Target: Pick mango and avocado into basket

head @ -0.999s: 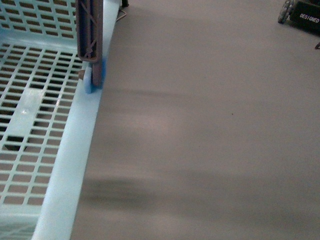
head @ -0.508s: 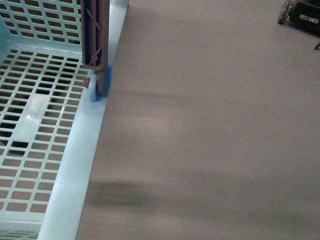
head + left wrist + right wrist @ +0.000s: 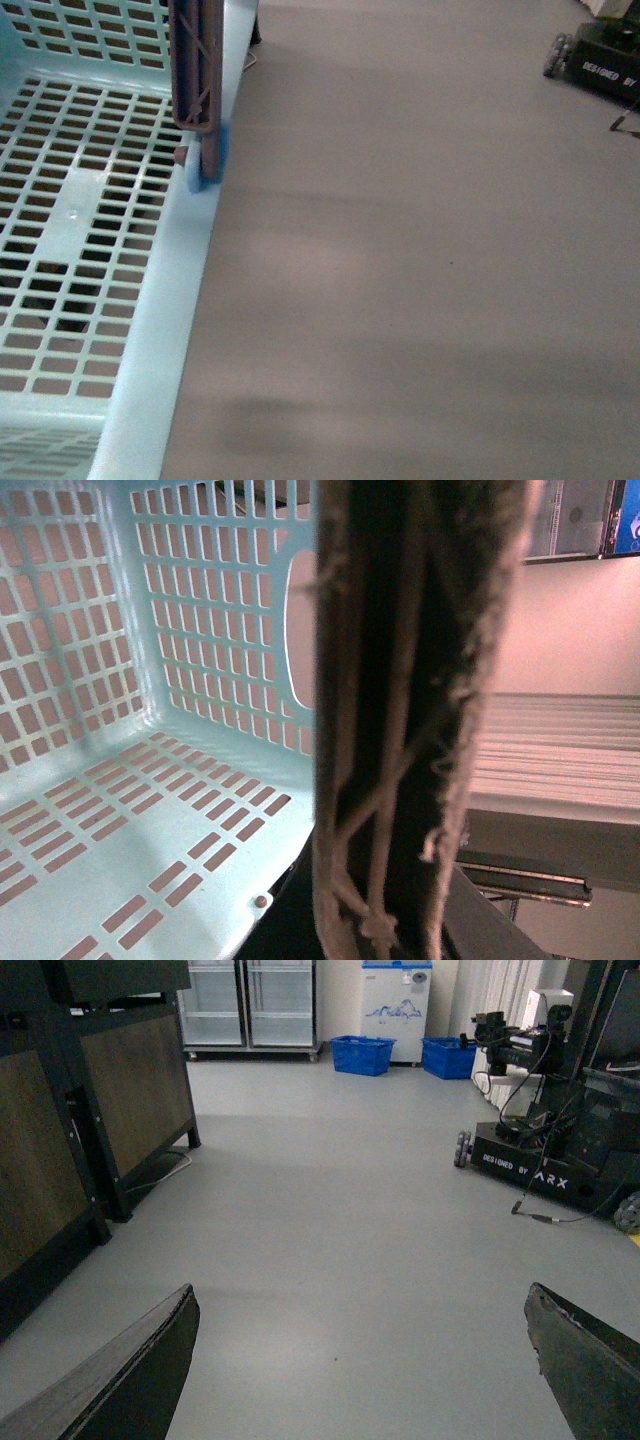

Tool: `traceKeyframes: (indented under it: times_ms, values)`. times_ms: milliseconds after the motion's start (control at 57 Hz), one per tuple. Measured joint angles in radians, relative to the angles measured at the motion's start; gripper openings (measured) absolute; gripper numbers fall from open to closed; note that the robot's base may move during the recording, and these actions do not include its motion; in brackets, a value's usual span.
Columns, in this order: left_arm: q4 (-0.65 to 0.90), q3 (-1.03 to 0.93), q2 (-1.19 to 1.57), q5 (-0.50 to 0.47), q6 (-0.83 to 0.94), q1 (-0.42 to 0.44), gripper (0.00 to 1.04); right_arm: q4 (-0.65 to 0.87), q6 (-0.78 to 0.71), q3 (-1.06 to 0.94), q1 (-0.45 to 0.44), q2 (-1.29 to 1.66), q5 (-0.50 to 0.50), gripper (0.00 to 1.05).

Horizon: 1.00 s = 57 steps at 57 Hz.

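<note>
The light teal basket [image 3: 150, 330] fills the left side of the front view, its lattice floor bare. Its brown handle [image 3: 195, 70] stands upright at the near rim, with a blue pivot at its foot. In the left wrist view the handle [image 3: 400, 730], with its crossing ribs, runs close through the middle, and my left gripper [image 3: 385, 935] is shut on it; the basket's wall [image 3: 200, 600] lies behind. My right gripper [image 3: 360, 1360] is open, with only grey floor between its fingers. The mango and the avocado are out of view.
Grey floor [image 3: 420, 250] spreads to the right of the basket. Another black robot base [image 3: 530, 1160] stands at the right, also the black robot base [image 3: 595, 60] in the front view's corner. Dark wooden cabinets [image 3: 90, 1110] line the left. Blue crates [image 3: 362, 1055] and glass-door fridges stand far back.
The basket has shifted slightly right and up in the front view, and the black robot base at top right shows more.
</note>
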Motion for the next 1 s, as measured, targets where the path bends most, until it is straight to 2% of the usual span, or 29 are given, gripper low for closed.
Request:
traceKeyframes:
  times_ms: [999]
  values:
    - [0.000,0.000,0.000,0.000,0.000,0.000,0.09,0.000,0.001,0.000,0.000,0.000,0.000,0.97]
